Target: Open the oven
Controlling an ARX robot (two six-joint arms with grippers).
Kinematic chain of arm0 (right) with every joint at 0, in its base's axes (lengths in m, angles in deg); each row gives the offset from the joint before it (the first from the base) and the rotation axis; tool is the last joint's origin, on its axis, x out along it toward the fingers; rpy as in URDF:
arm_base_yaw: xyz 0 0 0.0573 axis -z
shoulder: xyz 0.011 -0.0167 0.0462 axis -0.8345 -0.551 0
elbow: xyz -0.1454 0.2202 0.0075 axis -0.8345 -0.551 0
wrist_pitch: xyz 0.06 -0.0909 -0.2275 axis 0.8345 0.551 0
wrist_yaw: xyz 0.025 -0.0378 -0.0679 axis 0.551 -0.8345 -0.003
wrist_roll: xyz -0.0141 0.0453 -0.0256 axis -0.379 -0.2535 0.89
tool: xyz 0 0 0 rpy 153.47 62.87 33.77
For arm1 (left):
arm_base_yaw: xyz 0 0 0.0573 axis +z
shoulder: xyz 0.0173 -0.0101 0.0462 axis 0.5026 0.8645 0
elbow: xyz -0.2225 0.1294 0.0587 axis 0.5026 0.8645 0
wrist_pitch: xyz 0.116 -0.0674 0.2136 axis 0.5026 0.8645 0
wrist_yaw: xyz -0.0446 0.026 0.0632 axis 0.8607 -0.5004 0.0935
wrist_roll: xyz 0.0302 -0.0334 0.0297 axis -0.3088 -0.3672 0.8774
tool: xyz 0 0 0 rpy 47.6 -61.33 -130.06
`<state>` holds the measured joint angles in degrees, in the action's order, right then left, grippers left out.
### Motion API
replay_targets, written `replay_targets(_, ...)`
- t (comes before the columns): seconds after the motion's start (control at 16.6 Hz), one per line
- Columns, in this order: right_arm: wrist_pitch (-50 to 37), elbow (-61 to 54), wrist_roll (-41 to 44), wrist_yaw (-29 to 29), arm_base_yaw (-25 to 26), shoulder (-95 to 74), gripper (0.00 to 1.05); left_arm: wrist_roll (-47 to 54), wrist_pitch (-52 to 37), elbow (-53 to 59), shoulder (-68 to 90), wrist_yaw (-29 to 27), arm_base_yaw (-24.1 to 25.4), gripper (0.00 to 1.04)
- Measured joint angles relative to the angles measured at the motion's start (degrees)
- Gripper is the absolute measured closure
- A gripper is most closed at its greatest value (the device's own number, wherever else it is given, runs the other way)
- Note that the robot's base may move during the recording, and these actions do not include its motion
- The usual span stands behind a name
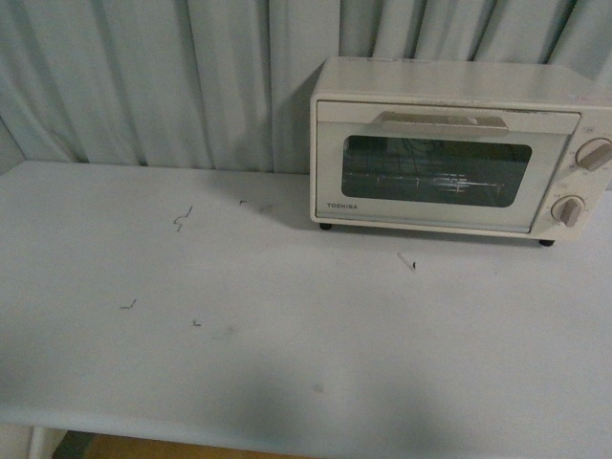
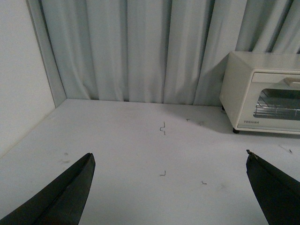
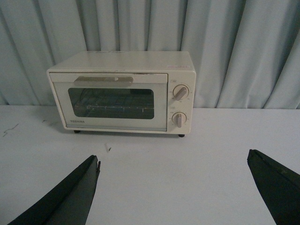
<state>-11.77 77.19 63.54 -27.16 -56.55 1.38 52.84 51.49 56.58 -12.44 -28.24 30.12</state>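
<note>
Oven [image 1: 449, 143] shut at back right of table [image 1: 191, 363], bare surface ahead. Left gripper [image 2: 168, 154], right gripper [image 3: 173, 155]: jaws wide apart. Only right wrist view shows whole oven.

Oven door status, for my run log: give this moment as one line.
oven door: shut | handle: untouched | left end effector: open, empty | right end effector: open, empty, facing oven door

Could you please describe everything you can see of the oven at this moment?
The oven is a small, boxy, cream-white toaster oven marked TOSHIBA. Its door is shut, with a dark glass window, a flat silver handle along the top, and a wire rack visible inside. Two knobs sit at its right. It stands upright on small dark feet on the white table, close before the curtain. Nothing else touches it.
</note>
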Motion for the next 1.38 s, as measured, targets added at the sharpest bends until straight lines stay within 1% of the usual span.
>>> replay_targets(1.38, 0.0, 0.0, 0.0, 0.0, 0.0, 0.0, 0.06, 0.0, 0.0, 0.0, 0.0, 0.0, 0.0, 0.07)
